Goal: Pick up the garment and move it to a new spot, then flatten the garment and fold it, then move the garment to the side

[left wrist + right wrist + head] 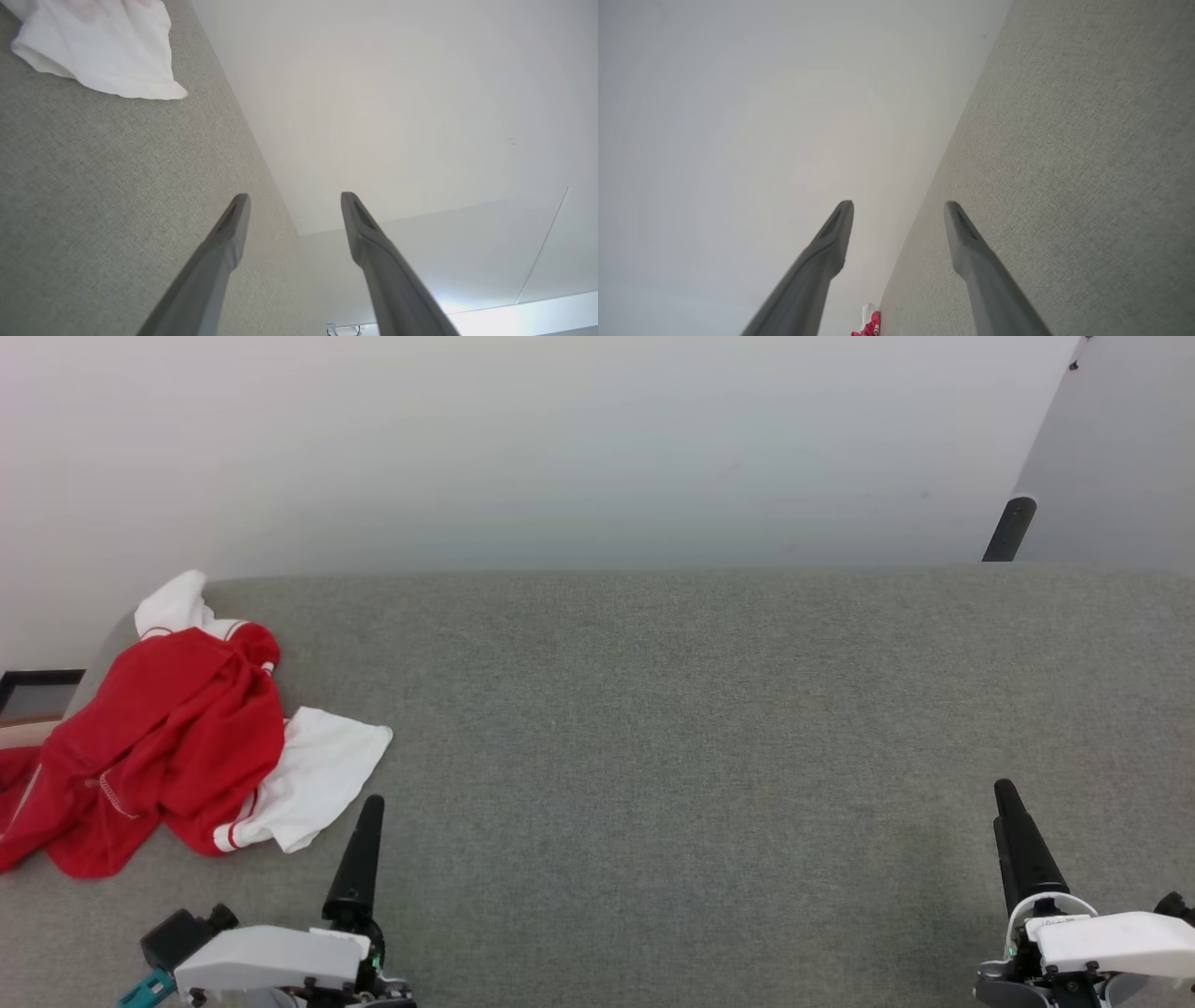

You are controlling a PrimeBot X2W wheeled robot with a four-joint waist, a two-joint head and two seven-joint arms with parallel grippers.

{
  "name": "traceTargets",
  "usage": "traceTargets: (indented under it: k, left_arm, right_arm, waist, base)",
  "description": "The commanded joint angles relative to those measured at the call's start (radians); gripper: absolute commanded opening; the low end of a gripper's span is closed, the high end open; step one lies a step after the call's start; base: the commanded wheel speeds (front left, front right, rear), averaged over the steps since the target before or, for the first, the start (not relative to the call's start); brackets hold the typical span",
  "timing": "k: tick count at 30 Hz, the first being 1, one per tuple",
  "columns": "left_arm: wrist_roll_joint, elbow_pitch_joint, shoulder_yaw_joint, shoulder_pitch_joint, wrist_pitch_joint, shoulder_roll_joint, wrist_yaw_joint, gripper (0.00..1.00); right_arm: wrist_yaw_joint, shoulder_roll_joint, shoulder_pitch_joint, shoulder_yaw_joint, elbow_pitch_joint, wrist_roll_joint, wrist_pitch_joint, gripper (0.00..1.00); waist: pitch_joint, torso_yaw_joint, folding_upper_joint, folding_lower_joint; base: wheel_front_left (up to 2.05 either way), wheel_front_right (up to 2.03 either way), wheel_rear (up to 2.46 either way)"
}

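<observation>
Garment (168,737) at nine o'clock: soft floppy jersey, probably light; pinch a raised red fold. Left gripper (295,198), right gripper (899,205) spread, empty.

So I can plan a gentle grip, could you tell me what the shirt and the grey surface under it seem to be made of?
The shirt looks like soft, matte knit cloth, perhaps jersey: it lies crumpled in loose folds. The grey surface looks covered in coarse woven fabric, matte and flecked; what is beneath cannot be told.
</observation>
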Motion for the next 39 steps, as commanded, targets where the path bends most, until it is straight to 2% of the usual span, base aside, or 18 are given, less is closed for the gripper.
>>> traceTargets:
  k: [1,10,21,30,39]
  left_arm:
    - [0.029,-0.009,-0.009,-0.021,-0.012,0.012,0.005,1.00]
    - [0.195,0.006,-0.054,-0.035,-0.059,0.051,0.023,1.00]
    - [0.469,-0.013,-0.080,-0.039,-0.096,0.075,0.069,1.00]
    - [0.692,-0.044,-0.049,-0.035,-0.119,0.067,0.060,1.00]
    - [0.844,-0.077,-0.028,-0.018,-0.138,0.046,0.050,1.00]
  right_arm:
    - [0.000,-0.011,-0.024,0.009,-0.009,-0.026,-0.011,1.00]
    - [0.000,-0.028,-0.038,0.026,0.011,-0.201,-0.047,1.00]
    - [0.000,-0.030,-0.047,0.020,0.027,-0.519,-0.081,1.00]
    - [0.000,-0.007,-0.048,-0.008,0.019,-0.764,-0.105,1.00]
    - [0.001,0.004,-0.048,-0.020,0.012,-0.916,-0.124,1.00]
  waist:
    - [-0.001,0.001,0.0000,0.0000]
    - [-0.005,0.006,0.0000,0.0000]
    - [-0.008,0.013,0.0000,0.0000]
    - [-0.008,0.015,0.0000,0.0000]
    - [-0.011,0.017,0.0000,0.0000]
  base:
    - [0.00,0.00,0.00]
    - [0.00,0.00,0.00]
    - [0.00,0.00,0.00]
    - [0.00,0.00,0.00]
    - [0.00,0.00,0.00]
